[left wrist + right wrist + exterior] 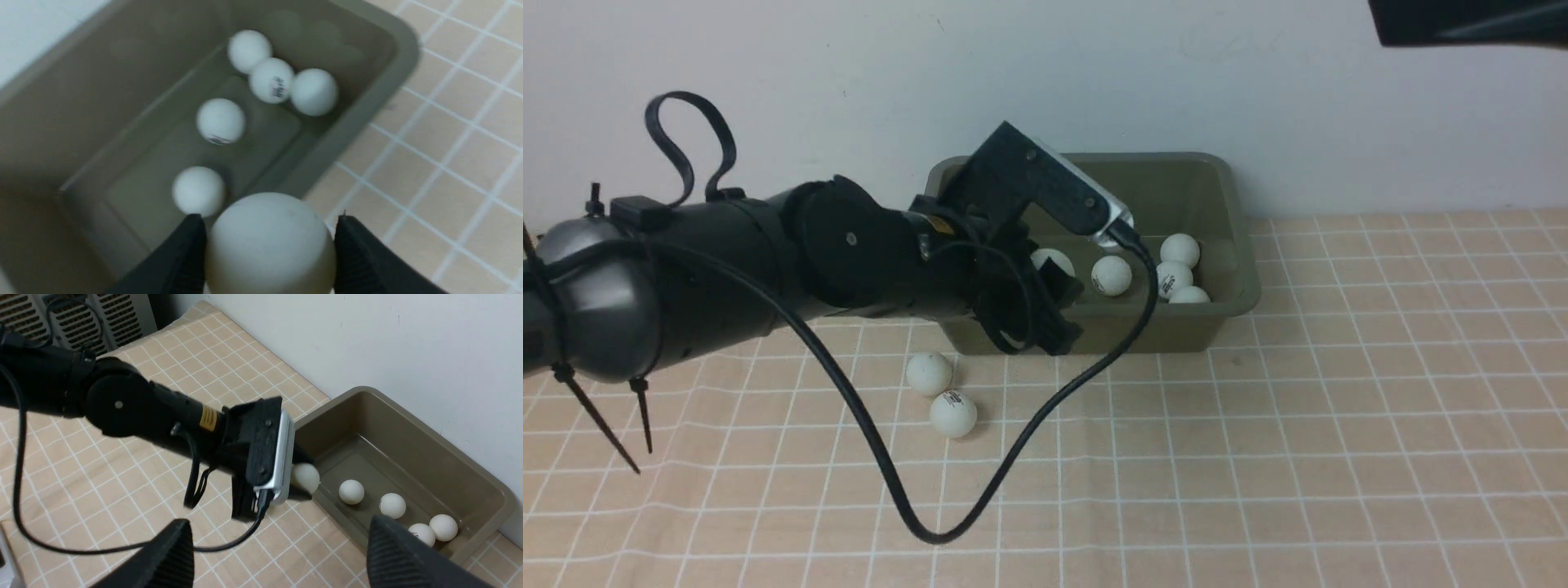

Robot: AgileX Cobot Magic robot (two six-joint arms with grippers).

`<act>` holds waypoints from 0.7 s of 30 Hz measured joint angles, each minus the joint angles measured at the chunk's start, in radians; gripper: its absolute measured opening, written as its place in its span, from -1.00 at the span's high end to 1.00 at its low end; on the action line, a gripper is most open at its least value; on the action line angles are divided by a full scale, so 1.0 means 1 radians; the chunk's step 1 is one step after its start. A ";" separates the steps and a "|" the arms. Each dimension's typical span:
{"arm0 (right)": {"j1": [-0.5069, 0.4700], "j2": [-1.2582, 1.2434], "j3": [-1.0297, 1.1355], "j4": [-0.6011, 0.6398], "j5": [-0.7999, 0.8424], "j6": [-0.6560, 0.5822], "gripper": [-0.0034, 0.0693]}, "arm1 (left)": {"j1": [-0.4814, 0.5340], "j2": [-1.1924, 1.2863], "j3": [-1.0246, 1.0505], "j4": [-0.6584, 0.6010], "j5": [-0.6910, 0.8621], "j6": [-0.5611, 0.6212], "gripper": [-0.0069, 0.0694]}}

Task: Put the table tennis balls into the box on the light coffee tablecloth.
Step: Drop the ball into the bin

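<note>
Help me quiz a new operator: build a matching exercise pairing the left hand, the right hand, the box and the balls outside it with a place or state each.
Things:
1. left hand
2. right hand
3. box
4. two balls outside the box

Places or states:
A. open, holding nothing
B. lying on the tablecloth in front of the box
C. shut on a ball
D. contains five loose balls

Pairs: 1-C, 2-A, 3-D, 4-B
</note>
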 joint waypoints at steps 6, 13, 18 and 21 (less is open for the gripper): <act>0.000 0.000 0.000 0.000 0.000 0.003 -0.51 | 0.062 0.114 -0.147 0.001 0.000 0.105 -0.09; 0.000 0.000 0.000 0.003 0.000 0.005 -0.51 | 0.094 0.295 -0.326 -0.062 0.016 0.119 -0.54; 0.000 0.000 0.000 0.003 0.000 0.006 -0.51 | 0.114 0.252 -0.338 -0.057 0.176 0.083 -0.43; 0.000 0.000 0.000 0.003 0.000 0.006 -0.51 | 0.138 0.146 -0.340 -0.025 0.363 0.025 -0.28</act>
